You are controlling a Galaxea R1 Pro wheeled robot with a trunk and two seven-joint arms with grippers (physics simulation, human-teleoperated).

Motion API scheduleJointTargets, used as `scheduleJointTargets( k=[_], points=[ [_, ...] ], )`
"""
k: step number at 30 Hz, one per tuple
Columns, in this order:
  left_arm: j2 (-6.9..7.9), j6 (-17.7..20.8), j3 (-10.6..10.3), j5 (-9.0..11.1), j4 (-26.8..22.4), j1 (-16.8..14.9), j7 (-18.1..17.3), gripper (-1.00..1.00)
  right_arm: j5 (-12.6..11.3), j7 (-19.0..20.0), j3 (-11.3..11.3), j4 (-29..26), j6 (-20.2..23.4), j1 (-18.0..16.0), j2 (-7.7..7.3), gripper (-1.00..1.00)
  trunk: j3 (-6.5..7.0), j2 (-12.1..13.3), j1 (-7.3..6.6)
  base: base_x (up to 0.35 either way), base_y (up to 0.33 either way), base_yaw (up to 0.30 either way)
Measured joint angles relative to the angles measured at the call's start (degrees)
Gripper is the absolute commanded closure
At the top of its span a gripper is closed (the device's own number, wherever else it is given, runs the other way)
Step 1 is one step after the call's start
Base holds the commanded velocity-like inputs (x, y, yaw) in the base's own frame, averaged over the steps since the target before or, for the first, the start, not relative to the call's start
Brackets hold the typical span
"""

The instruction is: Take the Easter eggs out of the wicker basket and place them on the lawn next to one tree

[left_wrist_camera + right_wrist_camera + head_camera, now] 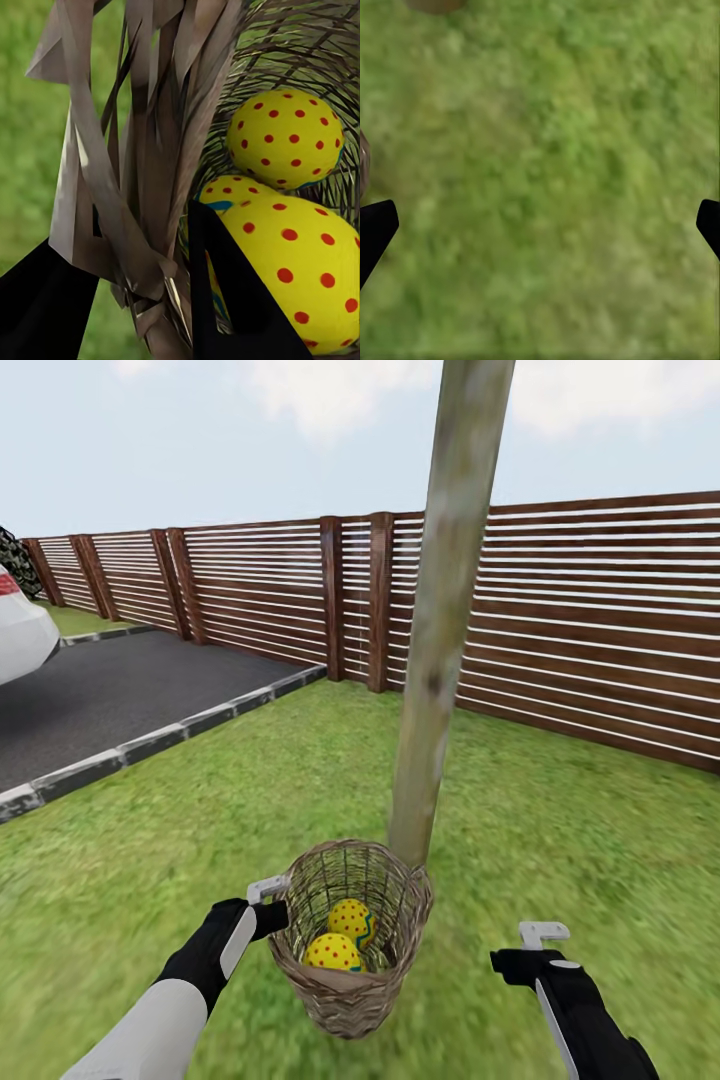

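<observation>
The wicker basket [345, 990] is right in front of the foot of the tree [440, 630], on the lawn [560, 830]. My left gripper [275, 905] is shut on the basket's rim at its left side. In the left wrist view one finger is outside the woven wall [150, 150] and the other finger [232, 300] is inside. Two Easter eggs [350, 920] [333, 952] show in the basket from the head. The left wrist view shows three eggs [285, 139] [225, 193] [300, 262]. My right gripper [520, 960] [540, 225] hangs open over bare grass to the basket's right.
A brown slatted fence [600, 620] closes the garden behind the tree. A dark driveway [110, 690] with a grey kerb [160, 740] lies at the left, with part of a white car [20, 635] on it. Open grass [555, 150] spreads all around.
</observation>
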Motion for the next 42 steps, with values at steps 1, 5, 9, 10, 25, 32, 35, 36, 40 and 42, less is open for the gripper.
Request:
scheduleJointTargets(
  k=[1,5,9,10,25,32,35,36,40,42],
  points=[
    [0.00,0.02,-0.01,-0.01,0.03,0.00,0.00,1.00,0.00,0.00,-0.01,0.06,0.00,0.00,0.00,-1.00,-0.18,-0.40,0.22,0.000,0.000,0.000],
    [0.00,0.04,0.00,-0.01,0.02,0.01,0.00,1.00,0.01,0.00,0.01,0.09,0.00,0.00,0.00,-1.00,-0.90,-2.01,1.10,0.000,0.000,0.000],
    [0.00,0.03,0.00,0.00,-0.04,0.02,0.00,1.00,0.07,0.00,0.07,0.85,0.00,0.00,0.00,-1.00,-1.62,-3.61,1.98,0.000,0.000,0.000],
    [0.00,0.02,0.00,-0.01,-0.04,0.01,0.00,1.00,0.08,0.00,0.08,0.98,0.00,0.00,0.00,-1.00,-1.80,-4.01,2.20,0.000,0.000,0.000],
    [0.00,0.05,0.00,0.00,-0.04,0.00,0.00,1.00,0.08,0.00,0.08,1.06,0.00,-0.01,0.00,-1.00,-4.49,-10.03,5.49,0.000,0.000,0.000],
    [0.09,0.05,-0.02,0.02,-0.10,0.34,-0.07,1.00,0.08,-0.04,0.22,1.19,-0.11,-0.29,-0.03,-1.00,-5.57,-12.44,6.81,0.000,0.000,0.000],
    [0.09,0.04,0.03,-0.17,-0.28,0.50,-0.09,1.00,0.09,-0.05,0.27,1.25,-0.09,-0.60,-0.01,-1.00,-5.57,-12.44,6.81,0.000,0.000,0.000],
    [0.09,0.04,0.08,-0.18,-0.52,0.51,-0.09,1.00,0.08,-0.02,0.30,1.27,-0.09,-0.71,0.00,-1.00,-5.57,-12.44,6.81,0.000,0.000,0.000],
    [0.09,0.04,0.10,-0.21,-0.66,0.52,-0.09,1.00,0.08,0.00,0.26,1.30,-0.09,-0.79,-0.02,-1.00,-5.57,-12.44,6.81,0.000,0.000,0.000],
    [0.09,0.05,0.09,-0.19,-0.65,0.53,-0.09,1.00,0.08,0.00,0.28,1.32,-0.09,-0.79,-0.02,-1.00,-5.92,-13.23,7.25,0.000,0.000,0.000]
  ],
)
